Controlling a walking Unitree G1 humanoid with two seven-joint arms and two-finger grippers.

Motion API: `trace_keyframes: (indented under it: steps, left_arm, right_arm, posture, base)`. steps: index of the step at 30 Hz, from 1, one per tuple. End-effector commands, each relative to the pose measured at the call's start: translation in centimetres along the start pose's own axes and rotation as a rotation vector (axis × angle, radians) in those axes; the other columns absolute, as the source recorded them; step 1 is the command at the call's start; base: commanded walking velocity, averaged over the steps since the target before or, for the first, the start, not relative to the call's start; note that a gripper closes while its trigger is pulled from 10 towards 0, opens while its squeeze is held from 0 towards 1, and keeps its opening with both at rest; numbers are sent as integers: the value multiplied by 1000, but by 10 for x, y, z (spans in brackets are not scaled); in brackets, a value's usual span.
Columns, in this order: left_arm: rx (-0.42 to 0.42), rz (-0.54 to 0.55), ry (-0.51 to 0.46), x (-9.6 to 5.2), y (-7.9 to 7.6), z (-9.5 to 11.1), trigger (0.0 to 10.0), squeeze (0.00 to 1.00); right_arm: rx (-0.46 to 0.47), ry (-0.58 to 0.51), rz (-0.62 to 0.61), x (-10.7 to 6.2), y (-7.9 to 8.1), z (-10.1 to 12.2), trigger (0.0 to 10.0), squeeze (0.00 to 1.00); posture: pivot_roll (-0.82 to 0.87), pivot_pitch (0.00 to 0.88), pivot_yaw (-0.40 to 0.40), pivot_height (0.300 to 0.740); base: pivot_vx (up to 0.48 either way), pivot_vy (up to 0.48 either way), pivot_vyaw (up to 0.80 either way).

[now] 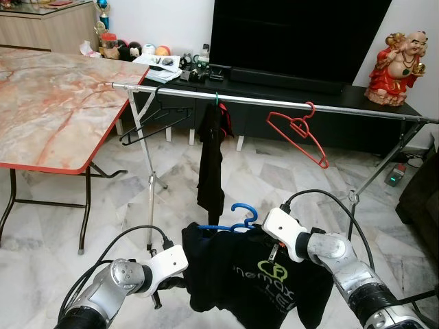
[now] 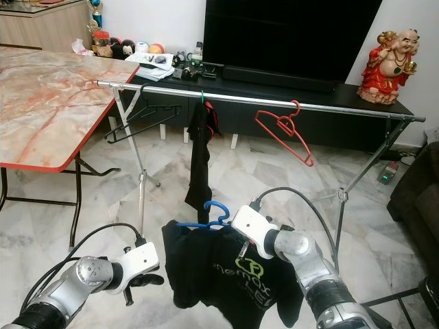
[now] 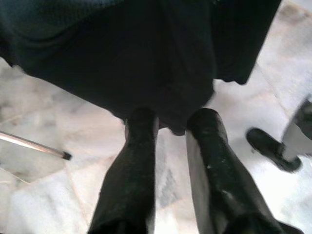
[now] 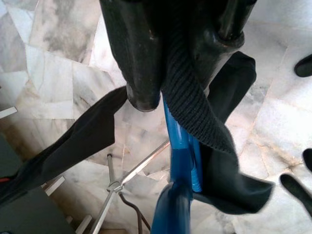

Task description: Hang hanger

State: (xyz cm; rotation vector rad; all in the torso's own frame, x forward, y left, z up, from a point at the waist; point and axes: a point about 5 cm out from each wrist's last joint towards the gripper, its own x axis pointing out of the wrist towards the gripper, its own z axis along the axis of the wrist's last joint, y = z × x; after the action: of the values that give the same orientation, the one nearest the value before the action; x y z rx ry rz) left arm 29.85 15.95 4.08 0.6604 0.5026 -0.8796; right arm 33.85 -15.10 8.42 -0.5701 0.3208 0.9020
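Right gripper (image 4: 170,73) fingers clamp blue hanger (image 1: 241,218) neck through black T-shirt (image 1: 254,277) collar, held low before rail (image 1: 274,104); left gripper (image 3: 173,129) fingers parted at sleeve; load judged light, floppy, swinging, best gripped at stiff neck

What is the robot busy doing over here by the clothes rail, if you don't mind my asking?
It is holding a black T-shirt with a green logo on a blue plastic hanger, below a long silver clothes rail. The right gripper is shut on the hanger and the shirt's collar; the left gripper is at the shirt's sleeve. The rail already carries an empty black hanger, a dark garment and an empty red hanger.
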Motion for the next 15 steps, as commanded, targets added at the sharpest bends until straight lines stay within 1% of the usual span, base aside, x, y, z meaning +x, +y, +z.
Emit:
trace_keyframes:
  steps: [1, 4, 5, 6, 7, 8, 9, 10, 11, 12, 13, 14, 15]
  left_arm:
    - [1, 20, -36, 0, 4, 7, 10000, 1000]
    - [-53, 42, -55, -2, 9, 9, 10000, 1000]
    - [-76, 51, -61, -4, 12, 8, 10000, 1000]
    - [-85, 57, -63, -5, 13, 8, 10000, 1000]
    - [-106, 80, -73, -7, 17, 7, 10000, 1000]
    - [-143, 122, -96, -12, 23, 7, 10000, 0]
    - [-170, 163, -117, -15, 28, 8, 10000, 0]
    - [-170, 163, -117, -15, 28, 8, 10000, 0]
    - [-236, 229, -141, -20, 38, 7, 10000, 0]
    - [-277, 262, -159, -23, 43, 8, 10000, 0]
    - [-310, 286, -174, -26, 47, 8, 10000, 0]
    - [-366, 300, -201, -28, 50, 9, 10000, 0]
    - [-393, 293, -199, -27, 50, 9, 10000, 0]
  right_arm:
    - [-11, -2, 0, -3, -3, 0, 10000, 0]
    - [-25, -5, 22, -1, 1, -1, 10000, 0]
    - [-65, 19, 33, -2, 3, -4, 10000, 0]
    - [-84, 34, 38, -3, 4, -6, 10000, 0]
    - [-145, 78, 43, -4, 5, -11, 10000, 0]
    - [-215, 128, 52, -6, 7, -18, 10000, 0]
    - [-236, 143, 58, -7, 8, -21, 10000, 0]
    - [-236, 143, 58, -7, 8, -21, 10000, 0]
    - [-267, 158, 70, -8, 9, -24, 10000, 0]
    - [-287, 168, 78, -8, 11, -26, 10000, 0]
    - [-301, 174, 84, -8, 12, -27, 10000, 0]
    - [-299, 173, 88, -8, 14, -28, 10000, 0]
    - [-288, 167, 82, -7, 15, -28, 10000, 0]
  posture:
    - [77, 0, -134, 740]
    - [71, 0, -133, 740]
    - [73, 0, -135, 740]
    - [73, 0, -135, 740]
    - [74, 0, -135, 740]
    - [74, 0, -136, 740]
    - [75, 0, -136, 740]
    - [75, 0, -136, 740]
    - [78, 0, -138, 740]
    - [78, 0, -138, 740]
    - [78, 0, -138, 740]
    - [82, 0, -139, 740]
    - [85, 0, -138, 740]
  base:
    - [0, 0, 0]
    - [0, 0, 0]
    - [0, 0, 0]
    - [0, 0, 0]
    - [0, 0, 0]
    - [0, 0, 0]
    - [0, 0, 0]
    - [0, 0, 0]
    - [0, 0, 0]
    - [0, 0, 0]
    - [0, 0, 0]
    - [0, 0, 0]
    - [0, 0, 0]
